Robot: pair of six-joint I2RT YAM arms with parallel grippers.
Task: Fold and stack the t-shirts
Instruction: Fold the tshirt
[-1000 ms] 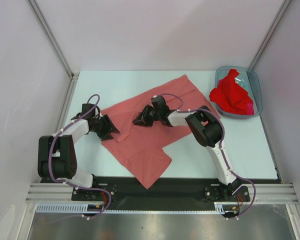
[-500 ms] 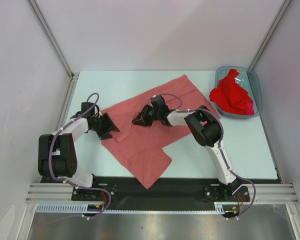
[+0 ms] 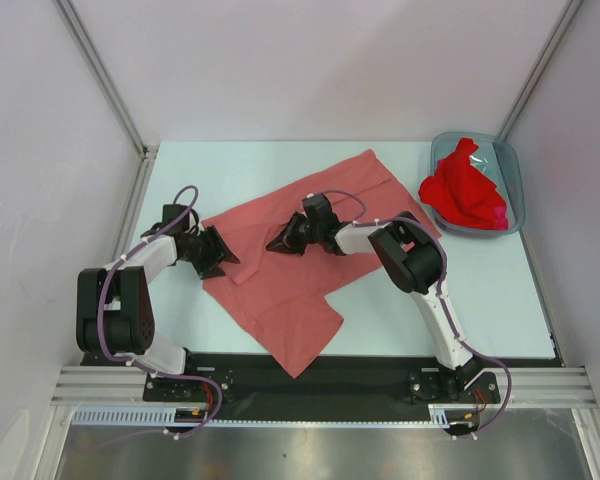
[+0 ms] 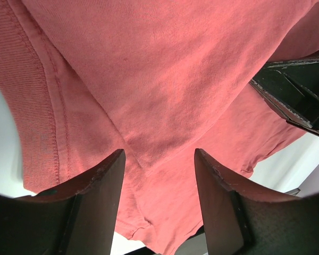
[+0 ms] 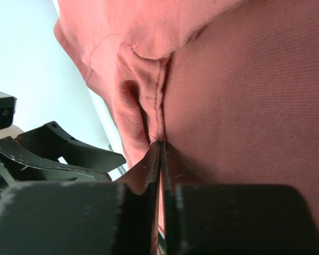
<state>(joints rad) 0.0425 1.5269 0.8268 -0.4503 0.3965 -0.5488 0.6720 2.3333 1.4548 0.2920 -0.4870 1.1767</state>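
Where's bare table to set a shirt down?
Widest bare patch: near right of the table, bordered by the pink shirt, the right arm and the bin. A strip runs along the far edge, left of the shirt's far corner. A smaller patch sits near left, by the left arm. The centre is crowded: left gripper and right gripper at the shirt.

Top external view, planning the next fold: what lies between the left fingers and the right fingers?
Only the salmon-pink cloth t-shirt: its fabric fills the stretch from the left fingers to the right fingers, clearest in the top external view.
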